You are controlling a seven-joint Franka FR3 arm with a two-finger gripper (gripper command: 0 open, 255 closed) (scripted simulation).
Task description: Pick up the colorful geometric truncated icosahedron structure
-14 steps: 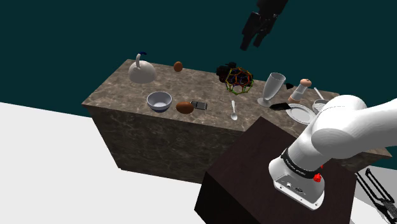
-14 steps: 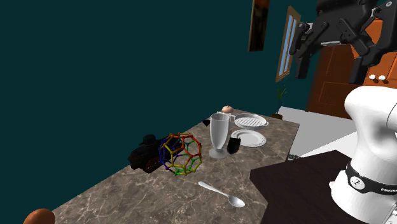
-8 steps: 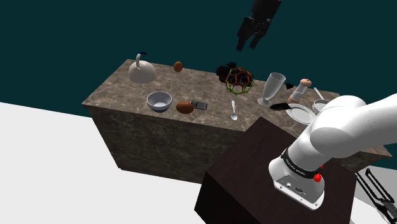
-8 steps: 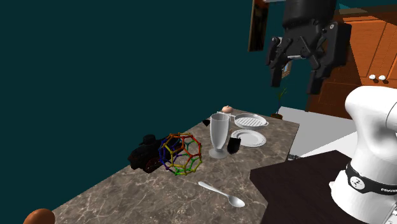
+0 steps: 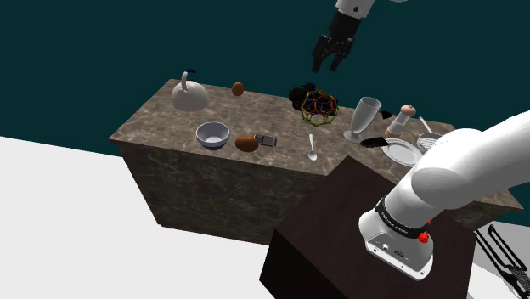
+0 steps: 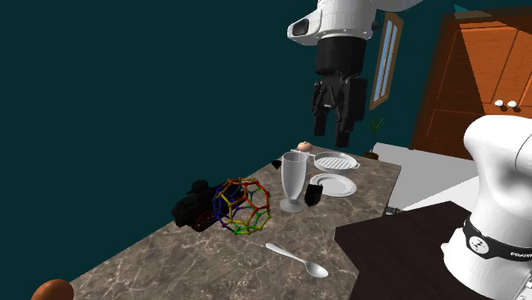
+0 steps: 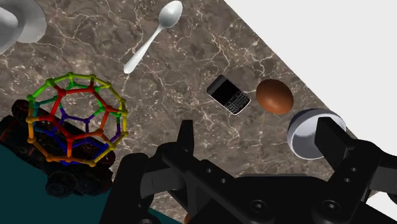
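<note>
The truncated icosahedron (image 5: 320,104) is an open frame of red, green, yellow, orange and purple rods. It rests near the back edge of the marble counter (image 5: 170,127), against a black toy vehicle (image 6: 194,209). My black gripper (image 5: 326,66) hangs open in the air well above the counter, fingers pointing down, nothing between them. In the second exterior view the gripper (image 6: 333,134) is high up and to the right of the structure (image 6: 243,206), above the glass. In the wrist view the structure (image 7: 76,119) lies off to one side of the open gripper (image 7: 257,137).
Near the structure lie a spoon (image 5: 312,151), a tall glass (image 5: 363,117) and a white plate (image 5: 399,151). A phone (image 7: 229,94), a brown egg-shaped object (image 7: 275,96) and a bowl (image 7: 312,132) sit further along. A white domed kettle (image 5: 188,95) stands at the far end.
The gripper has dropped lower and shifted toward the shoulder view's left, nearer the space above the structure, with its fingers now pointing straight down. The objects on the counter have not moved.
</note>
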